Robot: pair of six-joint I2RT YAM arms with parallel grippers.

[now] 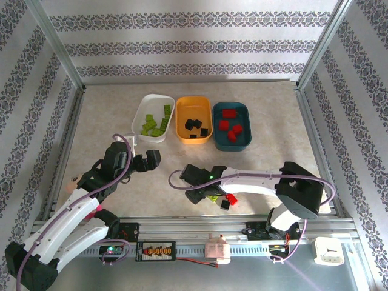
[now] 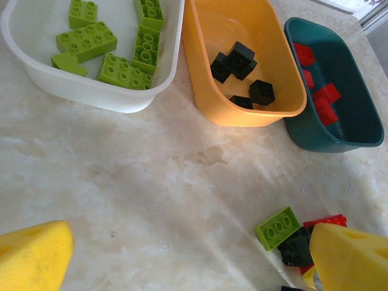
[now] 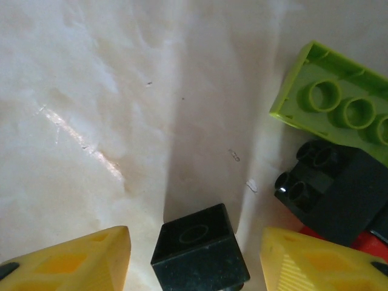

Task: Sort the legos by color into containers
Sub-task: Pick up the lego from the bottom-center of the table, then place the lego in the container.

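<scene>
Your right pincer [image 3: 195, 235] is straddling a small black brick [image 3: 199, 257] on the worktop [image 3: 91, 91]. Its yellow fingers [image 3: 73, 260] are standing apart, with a thin gap showing on each side of the brick, so nothing is being pinched. Just beyond it a lime brick [image 3: 339, 103] is lying hollow side up, a larger black brick [image 3: 342, 188] is sitting beside that, and a red piece [image 3: 367, 242] is peeking out underneath.

Your left pincer [image 2: 191, 242] is hanging spread wide over bare worktop and carrying nothing.

Further out, three trays are sitting side by side. The white tray [image 2: 91, 91] is holding lime legos [image 2: 88, 39], the orange-yellow tray [image 2: 242, 112] is holding black legos [image 2: 239, 57], and the teal tray [image 2: 315, 136] is holding red legos [image 2: 324, 100].
</scene>
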